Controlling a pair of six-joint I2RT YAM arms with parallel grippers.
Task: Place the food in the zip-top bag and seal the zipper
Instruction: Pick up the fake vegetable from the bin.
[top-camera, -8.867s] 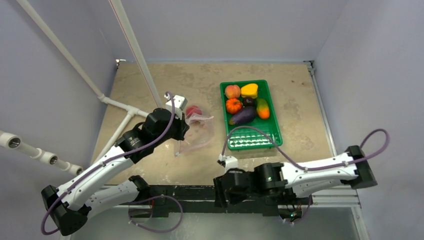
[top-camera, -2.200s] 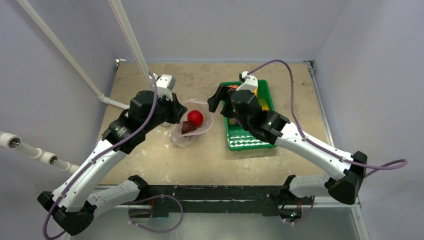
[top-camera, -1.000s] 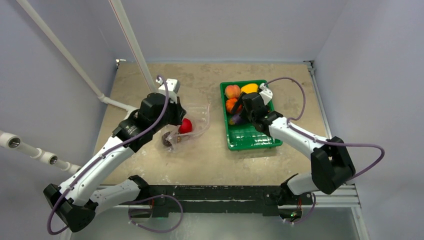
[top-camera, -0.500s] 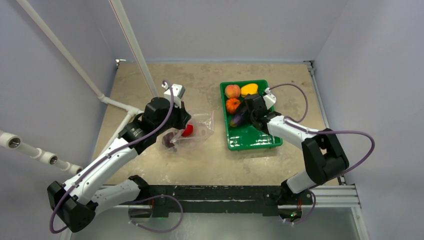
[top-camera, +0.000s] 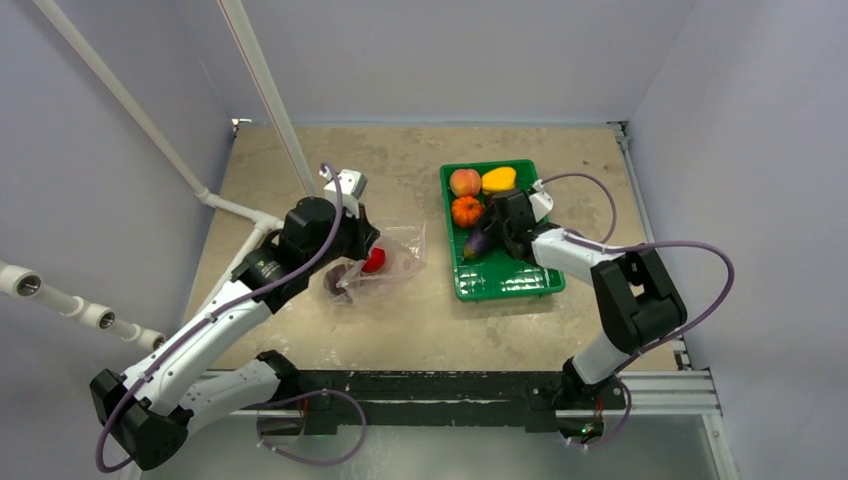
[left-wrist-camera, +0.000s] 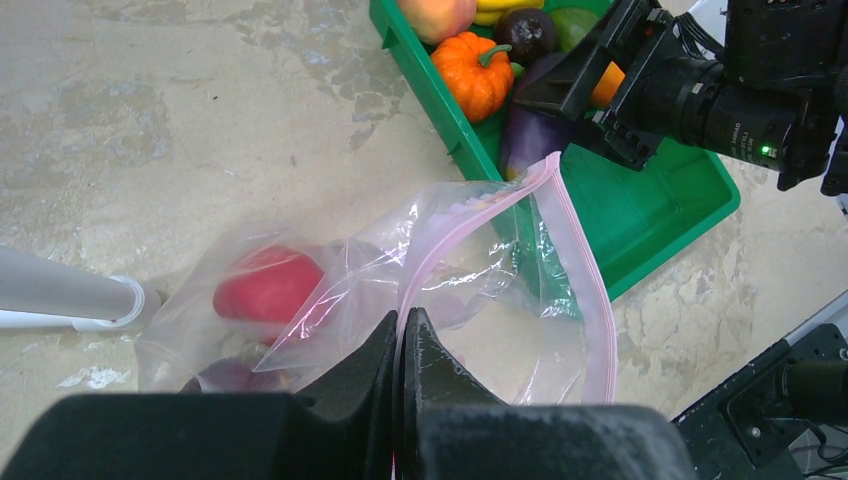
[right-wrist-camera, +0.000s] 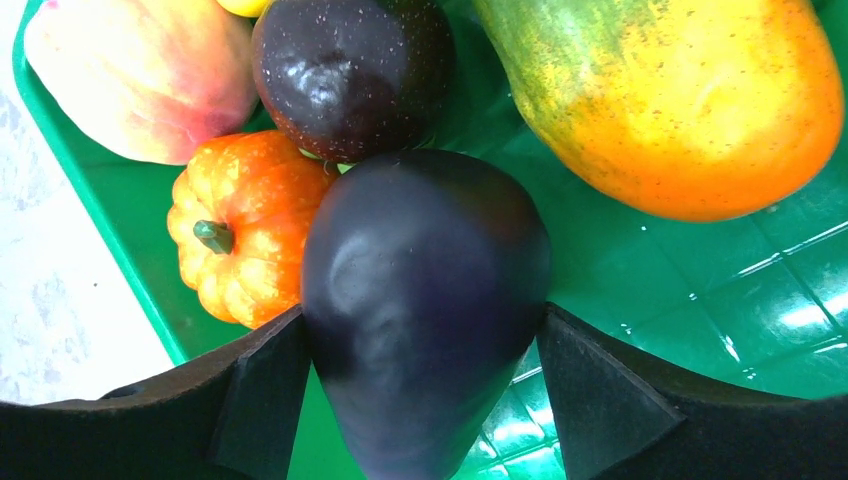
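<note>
My left gripper is shut on the pinkish zipper edge of the clear zip-top bag and holds its mouth up and open toward the tray. A red fruit and a dark piece lie inside the bag. My right gripper is low in the green tray, its fingers pressed on both sides of the purple eggplant. The peach, pumpkin, dark plum and green-orange fruit lie around it.
A yellow pepper sits at the tray's far end. A white pipe frame stands left of the bag, and its foot shows beside the bag. Grey walls close in the table on three sides.
The right arm came from the bag back to the tray and settled its fingers round the eggplant. The left gripper kept hold of the bag edge, shifting slightly.
</note>
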